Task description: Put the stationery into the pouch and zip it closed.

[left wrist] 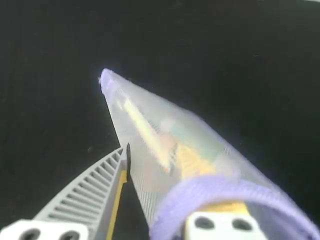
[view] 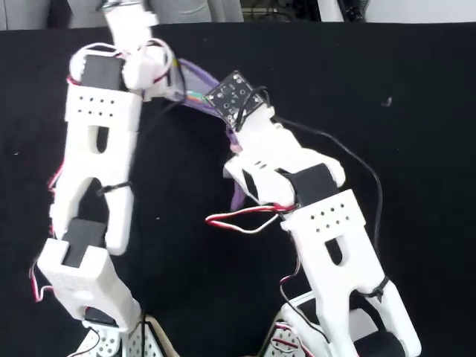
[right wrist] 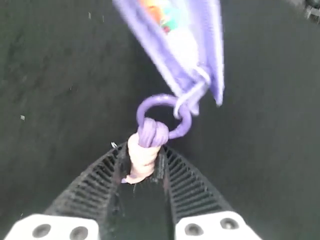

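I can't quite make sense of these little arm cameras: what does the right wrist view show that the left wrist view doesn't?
Only the right wrist view: the right gripper shut on a cord knotted to a purple ring at the pouch's zip end.

Only the left wrist view: the pouch's see-through side with stationery inside, and the left gripper holding the pouch.

Both: the purple-edged pouch and the black table behind it.
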`<action>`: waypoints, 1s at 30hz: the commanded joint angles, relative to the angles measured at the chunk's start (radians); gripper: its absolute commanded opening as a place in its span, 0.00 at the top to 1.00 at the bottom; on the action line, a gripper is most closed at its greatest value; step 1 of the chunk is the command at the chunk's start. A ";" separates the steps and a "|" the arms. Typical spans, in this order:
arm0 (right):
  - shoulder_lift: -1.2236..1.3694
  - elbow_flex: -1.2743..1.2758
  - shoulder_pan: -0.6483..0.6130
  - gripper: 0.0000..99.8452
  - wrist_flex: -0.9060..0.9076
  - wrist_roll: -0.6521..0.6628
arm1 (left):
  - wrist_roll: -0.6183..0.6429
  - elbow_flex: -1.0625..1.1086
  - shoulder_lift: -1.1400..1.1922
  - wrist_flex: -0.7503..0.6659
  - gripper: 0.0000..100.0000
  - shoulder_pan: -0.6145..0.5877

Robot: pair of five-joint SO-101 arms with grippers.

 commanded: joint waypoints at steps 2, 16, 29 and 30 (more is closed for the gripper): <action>-0.041 -0.045 -0.054 0.99 0.061 0.002 | 0.006 -0.035 -0.011 -0.106 0.82 0.122; -0.044 0.156 -0.075 0.99 -0.118 -0.008 | 0.003 -0.074 -0.038 -0.048 0.77 0.331; -0.047 0.194 -0.075 0.99 -0.169 -0.009 | 0.003 -0.105 -0.175 0.029 0.77 0.320; -0.045 0.194 -0.075 0.99 -0.170 -0.009 | 0.002 -0.105 -0.186 0.037 0.77 0.328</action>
